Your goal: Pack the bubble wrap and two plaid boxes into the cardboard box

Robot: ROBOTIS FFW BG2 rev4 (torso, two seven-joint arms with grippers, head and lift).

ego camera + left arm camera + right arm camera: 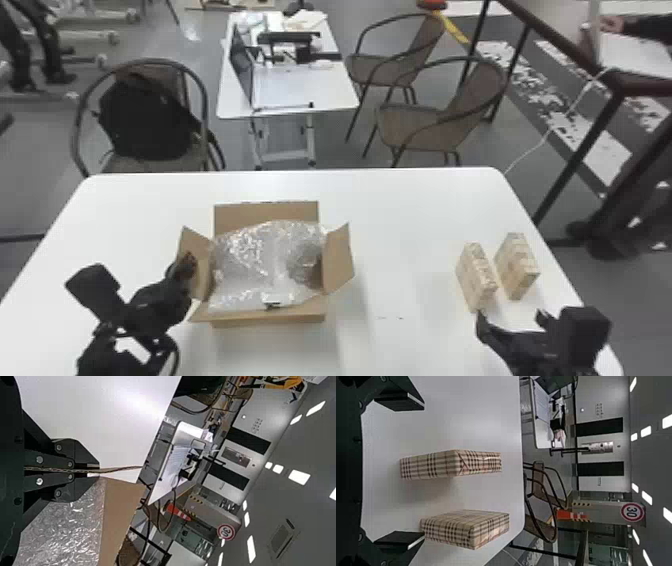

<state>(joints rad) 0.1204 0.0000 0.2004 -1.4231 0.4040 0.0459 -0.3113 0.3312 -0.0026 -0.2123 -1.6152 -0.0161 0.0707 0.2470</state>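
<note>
The cardboard box (270, 321) stands on the table with its flaps up, and bubble wrap (265, 265) fills its opening. At its left side, my left gripper (189, 265) is at the left flap. In the left wrist view, the left gripper (93, 471) is shut on that cardboard flap (123, 469). Two plaid boxes stand side by side on the right, the nearer one (477, 275) left of the other (517, 265). My right gripper (510, 317) is just in front of them. In the right wrist view, the right gripper (409, 471) stands wide open, both plaid boxes (451, 465) beyond its fingers, untouched.
The white table (400, 210) carries all of this. Behind it are a chair with a black bag (145, 120), two more chairs (440, 115) and a smaller cluttered table (310, 90). A dark railing (575, 155) runs at the right.
</note>
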